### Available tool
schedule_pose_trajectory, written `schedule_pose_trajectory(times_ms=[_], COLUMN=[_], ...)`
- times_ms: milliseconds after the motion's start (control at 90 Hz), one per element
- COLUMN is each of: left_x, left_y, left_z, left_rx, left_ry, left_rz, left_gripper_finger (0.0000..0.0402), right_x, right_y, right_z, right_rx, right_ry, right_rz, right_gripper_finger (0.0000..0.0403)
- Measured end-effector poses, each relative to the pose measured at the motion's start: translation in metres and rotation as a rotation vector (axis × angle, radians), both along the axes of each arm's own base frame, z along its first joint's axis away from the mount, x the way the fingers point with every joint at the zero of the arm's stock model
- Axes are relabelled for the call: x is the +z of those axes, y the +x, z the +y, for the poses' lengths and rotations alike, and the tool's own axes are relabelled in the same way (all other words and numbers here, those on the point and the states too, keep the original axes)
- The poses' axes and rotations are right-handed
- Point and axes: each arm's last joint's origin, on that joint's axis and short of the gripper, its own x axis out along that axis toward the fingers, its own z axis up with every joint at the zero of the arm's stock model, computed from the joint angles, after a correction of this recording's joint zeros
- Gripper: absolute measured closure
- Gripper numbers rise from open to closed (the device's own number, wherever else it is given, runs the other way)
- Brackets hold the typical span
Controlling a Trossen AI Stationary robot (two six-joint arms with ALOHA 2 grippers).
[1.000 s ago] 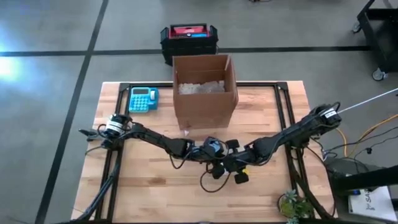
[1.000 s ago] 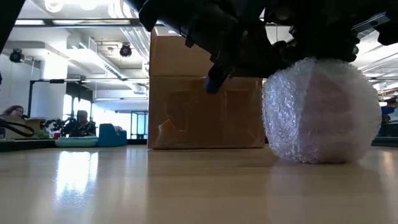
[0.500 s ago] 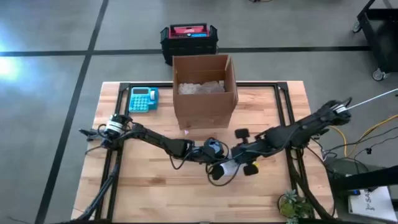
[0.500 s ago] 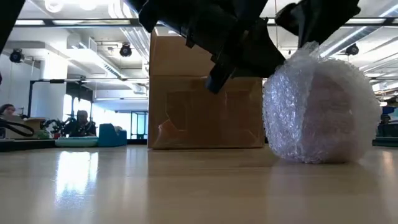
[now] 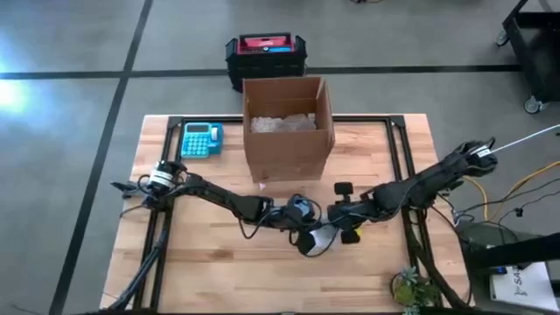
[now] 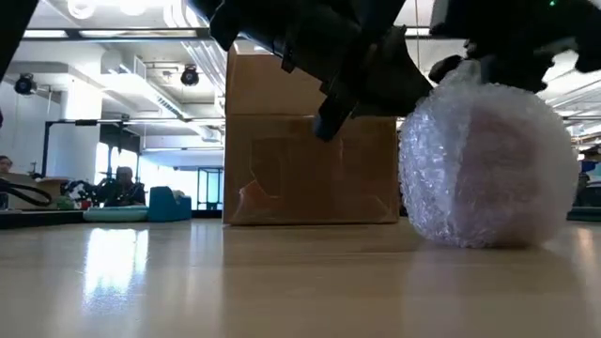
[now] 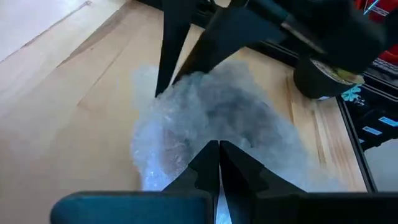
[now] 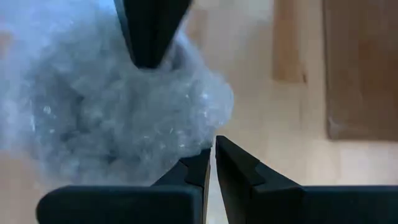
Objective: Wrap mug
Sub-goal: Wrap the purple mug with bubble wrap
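A round bundle of bubble wrap [image 5: 319,238] [image 6: 488,160] rests on the wooden table near its front, right of centre. The mug is hidden inside it. My left gripper [image 5: 305,229] [image 7: 218,149] is shut at the bundle's left side. My right gripper [image 5: 332,226] [image 8: 212,154] is shut at the bundle's upper right side, and its dark fingers [image 7: 180,56] also show beyond the bundle in the left wrist view. My left gripper has its shut fingertips on the wrap's outer layer [image 7: 214,134] at the bundle's left side, coming slanting down from the table's left. How much wrap lies between the fingers I cannot tell. The bundle rests on the table. My right gripper meets a small raised tuft of wrap [image 6: 463,68] at the top of the bundle, coming slanting down from the table's right. Its shut fingertips sit at the wrap's edge [image 8: 200,144]. One layer or several cannot be told.
An open cardboard box [image 5: 287,122] with more wrap inside stands behind the bundle. A blue calculator [image 5: 201,140] lies at the far left, a tape roll [image 7: 323,78] near the right rail, and a small plant [image 5: 411,289] at the front right corner.
My right gripper has risen off the top of the bundle and gone toward the table's right and far edge, drawing the wrap's top up into a peak. It has then come back down, and the peak has flattened to a small tuft. The bundle stayed in place.
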Motion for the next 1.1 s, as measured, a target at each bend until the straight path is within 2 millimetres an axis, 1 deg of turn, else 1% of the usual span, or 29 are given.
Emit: schedule_pose_trajectory(times_ms=[211,367,522,611,689,767,922,1044,1100], left_x=[0.000,0.000,0.000,0.000,0.000,0.000,0.002,0.009,0.015], left_y=[0.001,0.001,0.001,0.001,0.001,0.001,0.002,0.000,-0.001], left_z=[0.000,0.001,0.001,0.001,0.001,0.001,0.001,0.000,-0.001], left_rx=[0.002,0.004,0.005,0.007,0.008,0.009,0.008,-0.004,-0.022], left_ry=[-0.001,-0.001,-0.001,0.000,0.001,0.001,-0.004,-0.049,-0.057], left_rz=[-0.007,-0.009,-0.010,-0.011,-0.011,-0.011,-0.025,-0.050,-0.064], left_gripper_finger=[0.0400,0.0400,0.0400,0.0399,0.0400,0.0401,0.0399,0.0400,0.0400], right_x=[0.005,0.014,0.022,0.022,0.016,0.004,-0.016,-0.026,-0.029], right_y=[0.003,0.007,0.009,0.008,0.007,0.006,0.013,0.017,0.017], right_z=[0.002,0.005,0.013,0.017,0.019,0.020,0.023,0.025,0.025], right_rx=[0.010,0.044,0.105,0.136,0.143,0.137,0.112,0.109,0.110], right_ry=[0.014,0.016,0.055,0.087,0.098,0.087,0.071,0.055,0.049], right_rz=[-0.020,-0.045,-0.058,-0.051,-0.030,0.012,0.067,0.097,0.111], right_gripper_finger=[0.0389,0.0389,0.0389,0.0389,0.0389,0.0389,0.0389,0.0389,0.0389])
